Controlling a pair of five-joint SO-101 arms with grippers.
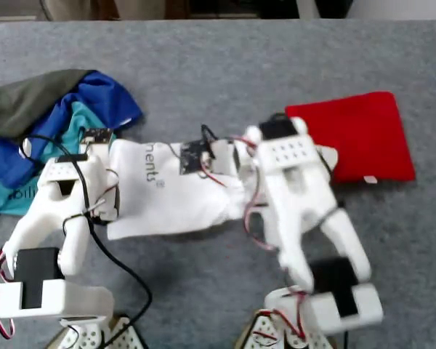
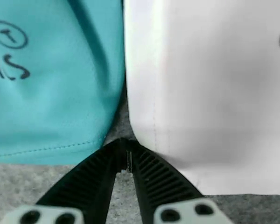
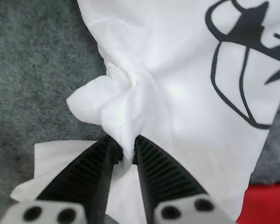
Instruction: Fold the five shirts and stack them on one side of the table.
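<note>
Bare bench (image 1: 203, 65) is left along the frame's top; the white shirt (image 1: 167, 200) is spread at centre between a shirt pile (image 1: 51, 123), left, and a red shirt (image 1: 356, 134), right. Its bunched fold is clamped in the right claw (image 3: 126, 149); the left claw (image 2: 127, 151) is closed at its edge.

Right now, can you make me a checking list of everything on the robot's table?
Surface: grey table, soft-looking top.
Job's things: white shirt spread in the middle; red shirt folded at one side; green shirt, blue shirt and teal shirt heaped at the other.
Clutter: nothing seen.
Claws: left claw shut at the white shirt's edge; right claw shut on bunched white cloth.
Cables: black cable looping over the table; thin wires beside the white shirt.
Surroundings: too little to tell.
</note>
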